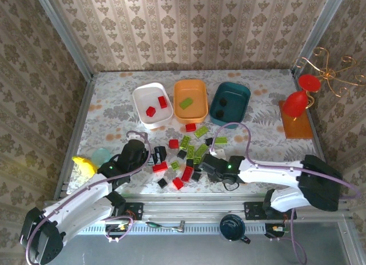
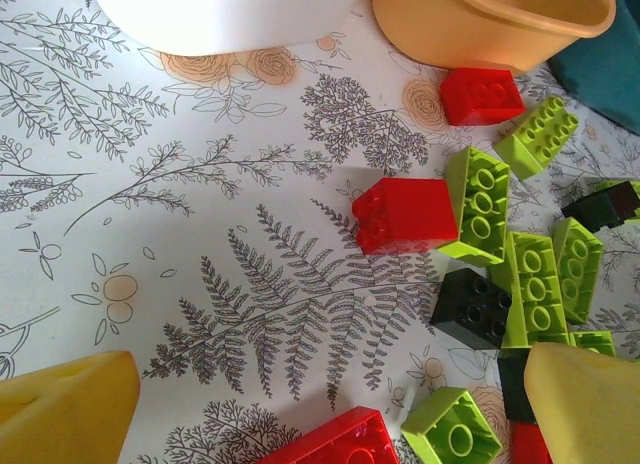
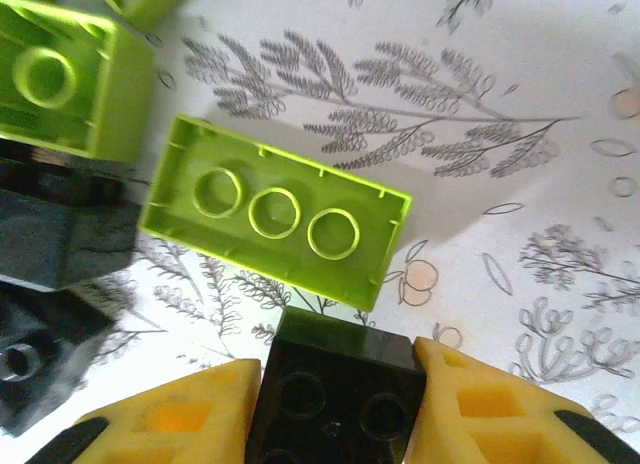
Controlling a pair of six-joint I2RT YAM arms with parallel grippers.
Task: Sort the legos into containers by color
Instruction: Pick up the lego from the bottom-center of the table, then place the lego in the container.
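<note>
Mixed lego pile (image 1: 187,141) at 6 o'clock, tubs (image 1: 194,91) at 12
White tub (image 1: 146,97) has two reds (image 1: 162,101), orange tub (image 1: 197,109) one lime (image 1: 186,103), teal tub (image 1: 237,99) two blacks (image 1: 222,99); black brick (image 3: 335,394) at pile's 4 o'clock.

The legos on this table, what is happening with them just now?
They are being sorted by color. The right hand grips a black brick beside an upturned green one. The left hand hangs open near a red brick. The white tub holds two red bricks, the orange tub one green brick, the teal tub two black bricks; the rest lie in a pile.
</note>
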